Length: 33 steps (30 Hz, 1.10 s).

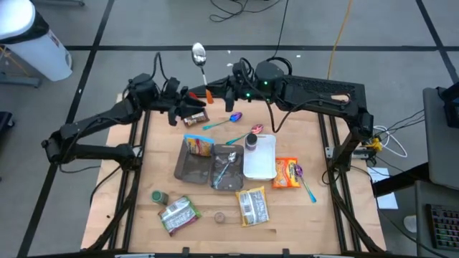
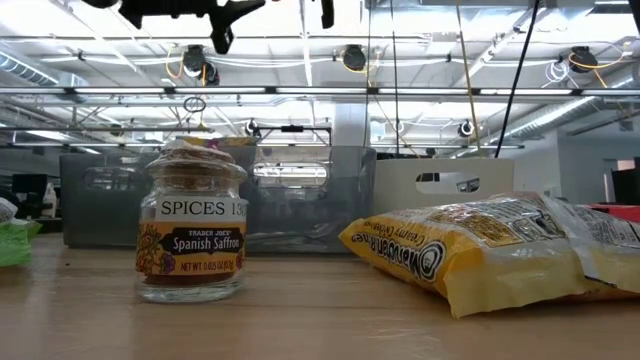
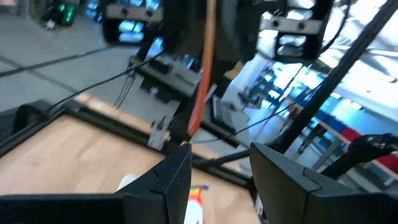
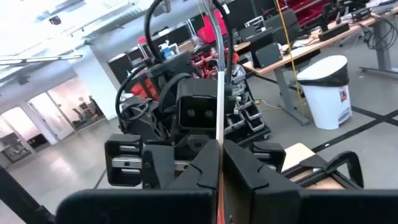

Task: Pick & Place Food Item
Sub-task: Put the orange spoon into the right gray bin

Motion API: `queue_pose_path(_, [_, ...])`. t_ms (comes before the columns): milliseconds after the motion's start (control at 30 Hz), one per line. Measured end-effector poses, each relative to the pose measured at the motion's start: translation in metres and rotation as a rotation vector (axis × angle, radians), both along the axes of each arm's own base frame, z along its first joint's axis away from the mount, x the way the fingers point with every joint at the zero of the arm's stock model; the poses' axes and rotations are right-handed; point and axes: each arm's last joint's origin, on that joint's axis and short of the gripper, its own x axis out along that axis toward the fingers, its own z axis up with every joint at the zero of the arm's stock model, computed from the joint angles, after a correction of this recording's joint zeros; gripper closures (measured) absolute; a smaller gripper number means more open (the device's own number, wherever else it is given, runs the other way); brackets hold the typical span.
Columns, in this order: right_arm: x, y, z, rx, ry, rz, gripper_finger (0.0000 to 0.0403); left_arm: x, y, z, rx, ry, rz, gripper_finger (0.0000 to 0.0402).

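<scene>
The right gripper [image 1: 228, 92], clamped shut, holds a long orange-handled metal spoon [image 1: 201, 66] at the table's far edge. The spoon's long axis runs farther away, bowl outermost. The left gripper [image 1: 188, 102] hangs half open and empty just left of it, the nearer arm to take the handle.

**Crowded centre, open margins**

Packed tight mid-table: dark tray [image 1: 192, 169], white container [image 1: 260, 159], orange snack bag [image 1: 285, 173] and yellow packet [image 1: 253, 206] close together, leaving little passage between. Blocked at the far edge by both grippers, left [image 1: 192, 104] and right [image 1: 221, 92], raised around a long spoon [image 1: 200, 63]. Open bare wood along the left side and the near right corner of the table [image 1: 136, 179]. Near edge narrowed by spice jar [image 2: 191, 222].
</scene>
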Motion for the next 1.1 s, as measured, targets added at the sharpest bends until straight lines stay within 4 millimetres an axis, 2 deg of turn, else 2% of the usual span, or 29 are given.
queue_pose_path(200, [0.001,0.005,0.000,0.003,-0.006,0.013,0.0403,0.000,0.000,0.003,0.014,-0.068,-0.001,0.0229])
queue_pose_path(467, [0.012,0.013,-0.002,0.007,-0.063,0.042,0.0403,0.006,0.002,-0.001,0.001,-0.056,0.017,0.0229])
queue_pose_path(733, [0.019,0.012,-0.009,0.022,-0.060,0.052,0.0403,0.021,0.000,-0.007,-0.017,-0.063,-0.038,0.0229])
queue_pose_path(1100, [0.018,0.011,-0.009,0.013,-0.057,0.064,0.0403,0.022,-0.003,-0.007,0.000,-0.065,-0.051,0.0237])
